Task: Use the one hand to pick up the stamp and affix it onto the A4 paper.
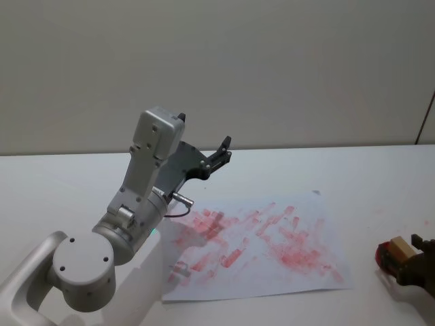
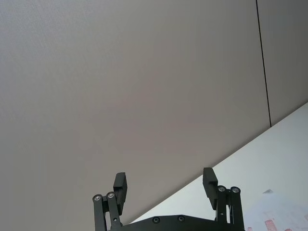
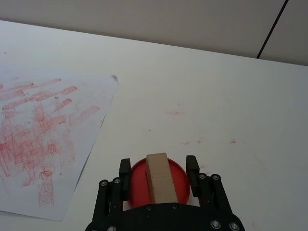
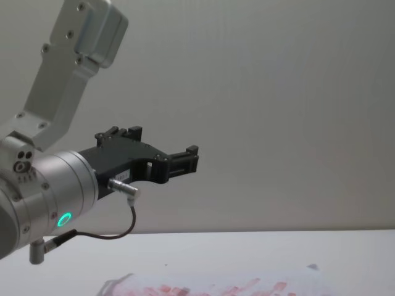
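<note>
One paper (image 1: 272,244) lies flat on the white table (image 1: 353,170), roughly midway between the left and right edges and reaching close to the near edge. It is crowded with faint red rectangular prints, too many and too overlapped to count.

There is one stamp (image 3: 160,180), a plain wooden block. It stands on a single round red pad (image 3: 136,185) towards the table's near right corner, to the right of the paper and clear of its edge. A few small red smudges (image 3: 175,113) mark the bare table beyond the pad.

Two grippers are in sight. The right gripper (image 3: 158,163), black with notched parallel fingers, sits low over the pad. Its two fingers (image 3: 125,167) are spread, one on each side of the block, with red pad showing between each finger and the wood. It straddles the stamp without pinching it, so the pincer is released.

The left gripper (image 2: 164,185), on the silver arm with a green ring light (image 4: 63,219), is lifted well above the table over its left half. It is tipped upward at the grey wall (image 4: 278,92). Its two fingers are parted too, with nothing between them.
</note>
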`<action>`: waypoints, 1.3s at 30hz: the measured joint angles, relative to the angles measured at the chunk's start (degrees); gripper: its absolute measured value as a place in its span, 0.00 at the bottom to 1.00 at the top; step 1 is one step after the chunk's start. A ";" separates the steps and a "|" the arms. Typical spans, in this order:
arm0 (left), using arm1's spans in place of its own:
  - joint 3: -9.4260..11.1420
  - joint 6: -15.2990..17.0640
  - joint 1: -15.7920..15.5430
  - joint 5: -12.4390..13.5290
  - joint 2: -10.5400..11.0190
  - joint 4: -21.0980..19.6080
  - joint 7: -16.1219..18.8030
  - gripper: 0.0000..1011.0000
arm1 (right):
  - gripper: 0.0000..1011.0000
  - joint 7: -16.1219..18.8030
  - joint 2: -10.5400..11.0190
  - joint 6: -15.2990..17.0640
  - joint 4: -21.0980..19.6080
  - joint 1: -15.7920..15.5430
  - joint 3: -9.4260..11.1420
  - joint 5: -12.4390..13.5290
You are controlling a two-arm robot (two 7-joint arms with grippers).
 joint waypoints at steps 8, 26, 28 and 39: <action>0.00 0.00 0.00 0.00 0.00 0.00 0.00 0.99 | 0.47 0.69 -0.30 0.34 0.61 0.73 -0.17 -0.49; 0.00 0.00 0.00 0.00 0.00 0.00 0.00 0.99 | 0.22 0.51 -0.53 -1.06 0.14 1.35 0.02 -1.39; 0.00 0.00 0.00 0.00 0.00 0.00 0.00 0.99 | 0.22 0.51 -0.64 -1.75 -0.17 1.67 0.09 -1.63; 0.00 0.00 0.00 0.00 0.00 0.00 0.00 0.99 | 0.22 3.85 -2.66 -5.74 -0.60 5.28 -0.62 -2.97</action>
